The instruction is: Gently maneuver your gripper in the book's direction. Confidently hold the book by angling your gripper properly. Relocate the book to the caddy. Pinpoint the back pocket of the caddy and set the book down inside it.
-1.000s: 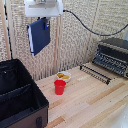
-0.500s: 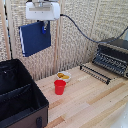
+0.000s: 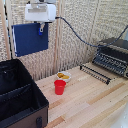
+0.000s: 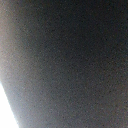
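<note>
Hanging high over a pale wood table [image 3: 95, 100] with woven reed walls behind, the gripper [image 3: 41, 29] has its fingers clamped on the book [image 3: 30, 39], held flat-on above the caddy [image 3: 20, 97]. No readable writing anywhere. Caddy compartments look dark, contents unclear. Red cup [image 3: 59, 87] beside a small dish of yellow food [image 3: 63, 76]; toaster oven [image 3: 112, 56] at exterior view's right. Wrist view just dark blur.

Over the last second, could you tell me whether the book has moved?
Yes. The book, hanging from the gripper, has swung broadside and shifted toward the exterior view's left, away from the red cup, nearer above the caddy.
</note>
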Controlling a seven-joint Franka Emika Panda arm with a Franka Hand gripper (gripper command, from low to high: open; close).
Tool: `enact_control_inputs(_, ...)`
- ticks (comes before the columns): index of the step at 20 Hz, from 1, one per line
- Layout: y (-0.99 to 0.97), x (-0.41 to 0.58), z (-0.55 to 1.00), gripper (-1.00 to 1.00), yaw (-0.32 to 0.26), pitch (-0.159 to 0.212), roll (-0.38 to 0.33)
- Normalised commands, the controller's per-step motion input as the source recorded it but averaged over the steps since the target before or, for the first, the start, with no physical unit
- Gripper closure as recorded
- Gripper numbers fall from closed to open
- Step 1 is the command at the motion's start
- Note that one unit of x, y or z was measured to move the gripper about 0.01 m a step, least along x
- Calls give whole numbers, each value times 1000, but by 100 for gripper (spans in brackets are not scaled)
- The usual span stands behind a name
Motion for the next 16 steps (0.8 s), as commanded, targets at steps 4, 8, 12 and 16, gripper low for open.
enact_control_inputs(4,757,0,248,100,-99,23,-3)
enact_control_inputs(8,771,0,209,100,-90,38,-13)
enact_control_inputs(12,801,0,186,100,-76,51,-19)
enact_control_inputs(16,829,0,178,100,-64,60,-21)
